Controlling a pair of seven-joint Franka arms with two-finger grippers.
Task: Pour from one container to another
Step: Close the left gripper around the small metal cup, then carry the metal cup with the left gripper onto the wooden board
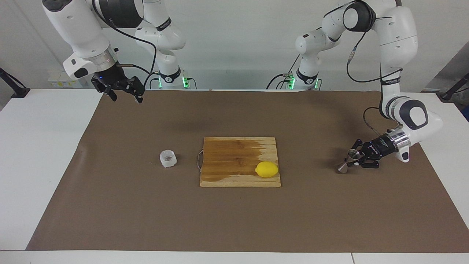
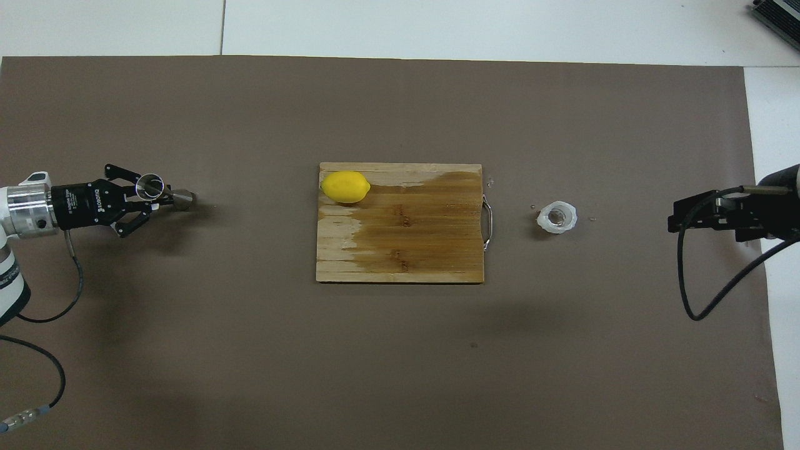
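- left gripper (image 1: 354, 160) clamped tight on jigger (image 1: 348, 161), right-center of facing view
- right gripper (image 1: 122, 93) upper left, fingers spread, holding nothing
- cup (image 1: 168, 158) beside board (image 1: 234, 157)

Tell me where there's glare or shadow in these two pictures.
Overhead view: the jigger's open mouth glints bright; soft arm shadows darken the mat near the robots. Facing view: the jigger shines, and a faint shadow lies on the mat beside the board.

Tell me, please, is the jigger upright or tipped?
Tipped: the jigger leans, held above the mat, its waist clamped in the shut left gripper.
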